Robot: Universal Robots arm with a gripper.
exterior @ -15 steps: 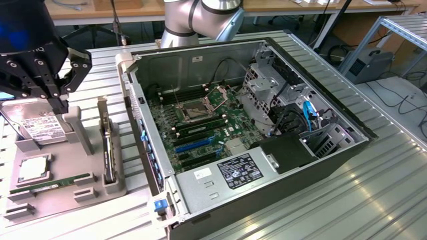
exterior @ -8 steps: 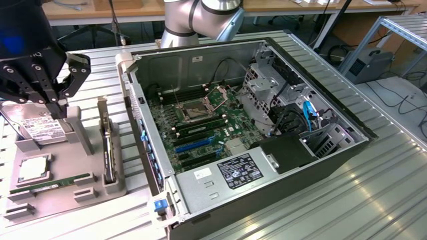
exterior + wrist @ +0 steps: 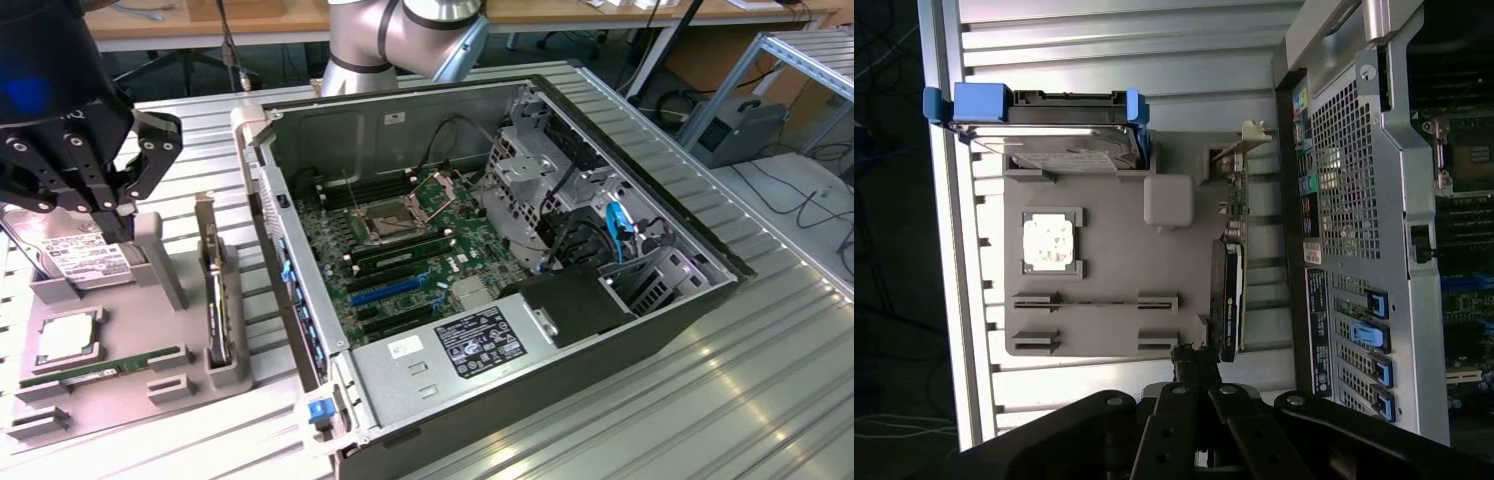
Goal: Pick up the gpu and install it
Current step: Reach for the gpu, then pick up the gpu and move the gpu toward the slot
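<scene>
Wrist view: the pincer [image 3: 1192, 358] is closed and empty, the gpu [image 3: 1231, 285] standing on edge in the grey holder [image 3: 1109, 265] just ahead of its tips. Pickup and installation both remain

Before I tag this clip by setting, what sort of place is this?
Probably a robotics lab bench: open desktop computer case, gray parts fixture holding hard drive and gpu, slatted metal table.

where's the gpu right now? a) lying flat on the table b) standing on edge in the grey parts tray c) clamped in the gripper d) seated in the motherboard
b: the gpu stands on edge along one side of the grey parts tray.
</scene>
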